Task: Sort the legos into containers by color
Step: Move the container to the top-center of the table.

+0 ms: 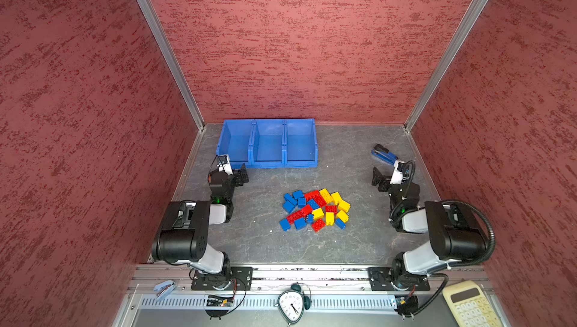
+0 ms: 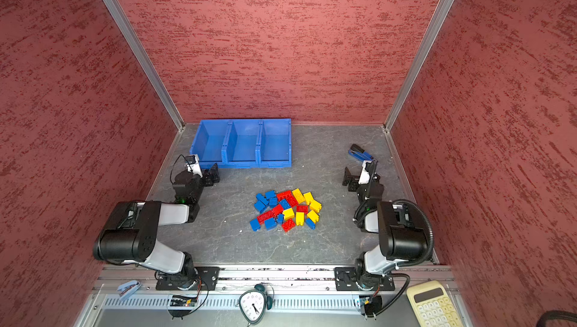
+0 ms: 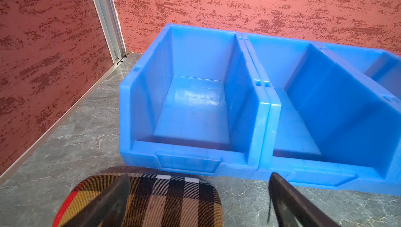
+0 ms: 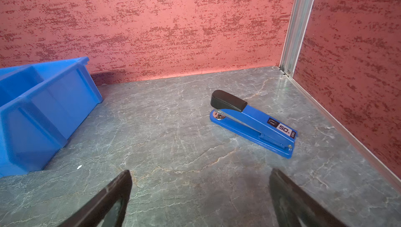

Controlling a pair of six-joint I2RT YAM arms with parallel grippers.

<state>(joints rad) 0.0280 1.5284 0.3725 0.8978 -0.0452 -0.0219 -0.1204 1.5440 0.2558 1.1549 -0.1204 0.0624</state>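
Left fingers (image 3: 108,202) and right fingers (image 4: 108,200) spread apart, empty. We fear that a nudge scatters the tightly heaped legos (image 1: 315,210) mid-tabletop (image 1: 256,241), short of the far-edge containers (image 1: 268,163).

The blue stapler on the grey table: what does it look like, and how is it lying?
The stapler looks like glossy blue plastic, with a black cap on its pressing end, a shiny metal part beneath that, and a label reading 50. It rests flat on its base on the grey table, slantwise, near a back corner. Nothing touches it; the blue bins stand apart.
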